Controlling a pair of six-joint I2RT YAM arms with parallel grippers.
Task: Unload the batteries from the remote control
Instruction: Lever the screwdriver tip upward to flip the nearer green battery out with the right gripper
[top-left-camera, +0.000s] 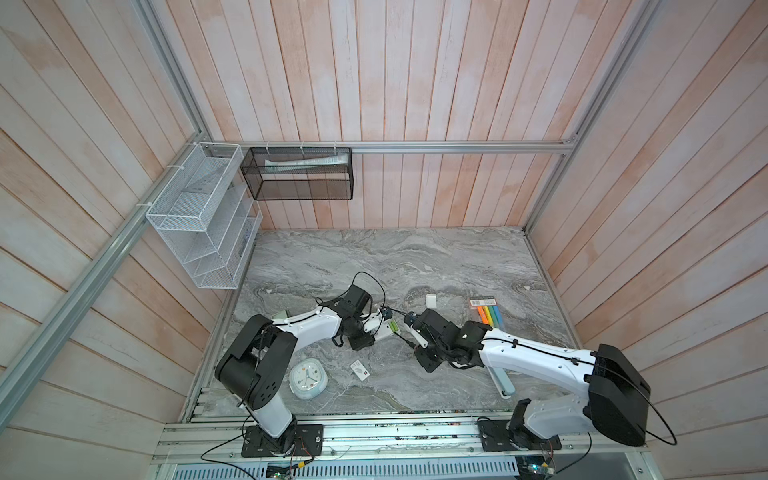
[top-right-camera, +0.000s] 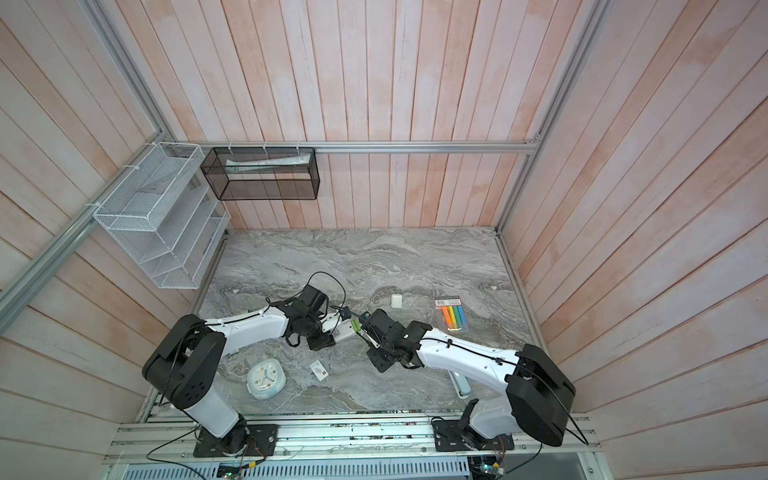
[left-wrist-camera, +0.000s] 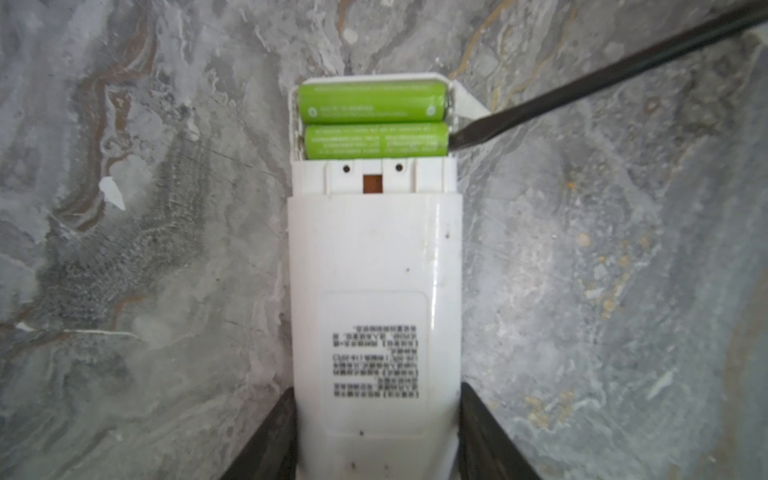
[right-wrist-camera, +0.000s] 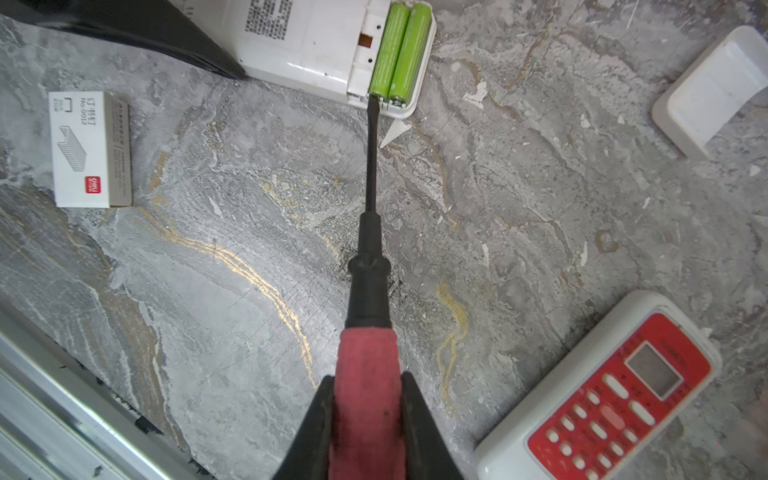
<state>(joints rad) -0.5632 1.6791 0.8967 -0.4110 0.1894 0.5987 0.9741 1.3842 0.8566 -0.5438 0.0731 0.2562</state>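
Left claw (left-wrist-camera: 377, 390): I am pinching the white remote (left-wrist-camera: 374, 257) across its width, its labelled back facing up.
Right claw (right-wrist-camera: 365, 386): I am squeezing the red handle of the screwdriver (right-wrist-camera: 368, 270), with the shaft pointing away from the claw.
Screwdriver tip: it is touching the end of the battery nearer the remote's middle.
Batteries (left-wrist-camera: 376, 141): two green ones are lying side by side, crosswise, in the open compartment at the remote's end farthest from the left claw.
Counter (left-wrist-camera: 145, 249): the grey marbled top is carrying a staple box (right-wrist-camera: 89, 149), a red-faced remote (right-wrist-camera: 615, 399) and a white plastic cover (right-wrist-camera: 710, 91), all lying apart from the screwdriver.
Farther out: a clock (top-left-camera: 308, 378) is lying near the left arm.
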